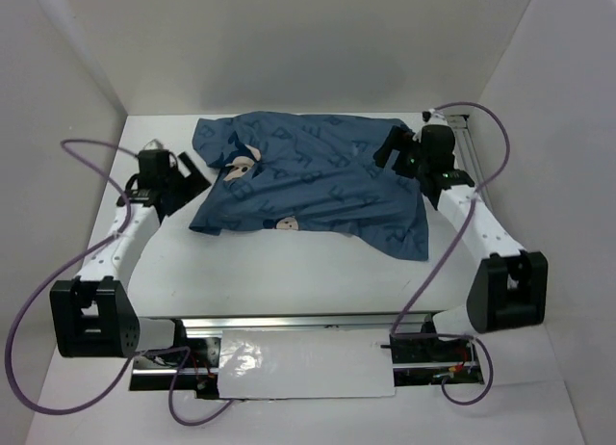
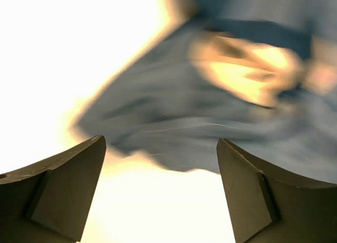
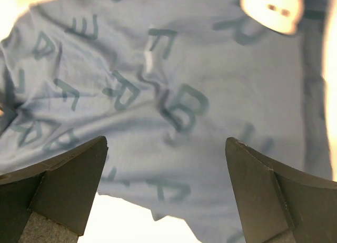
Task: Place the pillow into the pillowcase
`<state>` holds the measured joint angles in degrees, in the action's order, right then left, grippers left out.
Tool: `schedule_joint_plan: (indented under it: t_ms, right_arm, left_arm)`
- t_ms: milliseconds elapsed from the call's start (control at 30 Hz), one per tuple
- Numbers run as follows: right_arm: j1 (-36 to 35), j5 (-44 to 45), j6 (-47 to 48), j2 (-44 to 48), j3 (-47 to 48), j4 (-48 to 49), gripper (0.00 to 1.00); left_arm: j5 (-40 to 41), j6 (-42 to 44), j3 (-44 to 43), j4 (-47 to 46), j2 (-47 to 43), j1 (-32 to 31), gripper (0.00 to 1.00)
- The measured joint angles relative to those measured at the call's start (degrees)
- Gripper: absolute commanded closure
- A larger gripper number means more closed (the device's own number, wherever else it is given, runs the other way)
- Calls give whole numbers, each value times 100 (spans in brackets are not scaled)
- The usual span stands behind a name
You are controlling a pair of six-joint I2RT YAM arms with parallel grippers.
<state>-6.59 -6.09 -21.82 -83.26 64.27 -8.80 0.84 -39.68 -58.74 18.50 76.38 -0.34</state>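
Observation:
The blue pillowcase (image 1: 318, 180), printed with letters and mouse faces, lies spread and rumpled across the back half of the white table (image 1: 289, 272). The pillow is hidden or out of view. My left gripper (image 1: 195, 173) stands open at the case's left edge; in the left wrist view the blurred blue cloth (image 2: 210, 122) lies ahead of the open left gripper (image 2: 160, 143), with nothing between its fingers. My right gripper (image 1: 389, 148) hangs open over the case's right part. The right wrist view shows lettered fabric (image 3: 184, 69) beneath the open right gripper (image 3: 167, 143).
White walls close in the table on the left, back and right. A metal rail (image 1: 472, 148) runs along the back right. Purple cables (image 1: 38, 301) loop from both arms. A metal bar (image 1: 298, 322) and a white sheet (image 1: 298, 363) lie between the arm bases.

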Motion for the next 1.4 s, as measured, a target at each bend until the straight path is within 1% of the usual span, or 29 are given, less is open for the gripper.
schedule_joint_plan:
  t_ms: [67, 167, 200, 233, 333, 367, 400, 500, 600, 767, 800, 833, 867, 900, 933, 967, 1100, 1200, 1300, 1400]
  right_arm:
    - [39, 177, -190, 476, -339, -52, 0]
    - [109, 450, -459, 1064, -809, -310, 0]
    - [157, 535, -546, 1270, -981, -435, 0]
    - [219, 616, -608, 1475, -1141, -568, 0]
    - [411, 800, -761, 2033, -1508, -970, 0]
    - [470, 863, -802, 2203, -1596, -1113, 0]
    - [511, 896, -837, 2323, -1637, -1233, 0]
    - [538, 940, -861, 2529, -1720, -1513, 0]
    - [538, 942, -861, 2568, -1928, -1696, 0]
    - [538, 984, -951, 2754, -2455, -2105, 0]
    - [538, 981, -984, 2815, -2531, -2175, 0]
    - [538, 979, -1016, 2876, -2603, -2208, 0]
    - [538, 979, -1040, 2927, -2667, -2214, 0]
    - [538, 979, -1078, 2962, -2736, -2214, 0]
    - [538, 977, -1102, 2979, -2811, -2212, 0]
    - [538, 977, -1132, 2983, -2879, -2223, 0]
    - [538, 988, -1180, 2892, -3038, -2249, 0]
    - [544, 1062, -1178, 2728, -3112, -2221, 0]
    - [573, 1108, -1110, 2450, -3228, -1982, 0]
    - [577, 1123, -940, 1937, -3233, -1753, 0]
  left_arm:
    - [129, -214, 450, 111, -175, 448, 2]
    - [118, -442, 1067, 216, -149, 933, 13]
    - [66, -483, 1268, 227, -146, 1080, 15]
    - [-26, -546, 1456, 210, -146, 1228, 15]
    - [-422, -627, 1847, 26, -103, 1615, 19]
    - [-570, -695, 1875, -85, -94, 1646, 21]
    - [-723, -734, 1961, -232, 85, 1812, 21]
    - [-1228, -887, 1963, -752, 535, 1937, 24]
    - [-1814, -1054, 1781, -1165, 1038, 1945, 25]
    - [-2352, -1311, 1705, -1764, 1438, 1943, 27]
    - [-2400, -1338, 1705, -1825, 1480, 1943, 30]
    - [-2457, -1373, 1705, -1899, 1519, 1941, 37]
    - [-2481, -1427, 1705, -1965, 1574, 1932, 41]
    - [-2509, -1473, 1705, -2013, 1620, 1919, 50]
    - [-2522, -1502, 1705, -2055, 1690, 1902, 63]
    - [-2549, -1541, 1703, -2081, 1751, 1880, 100]
    - [-2629, -1604, 1624, -2142, 1950, 1777, 100]
    - [-2660, -1602, 1611, -2275, 1930, 1727, 100]
    - [-2599, -1589, 1683, -2409, 1751, 1727, 100]
    - [-2485, -1519, 1764, -2406, 1440, 1727, 100]
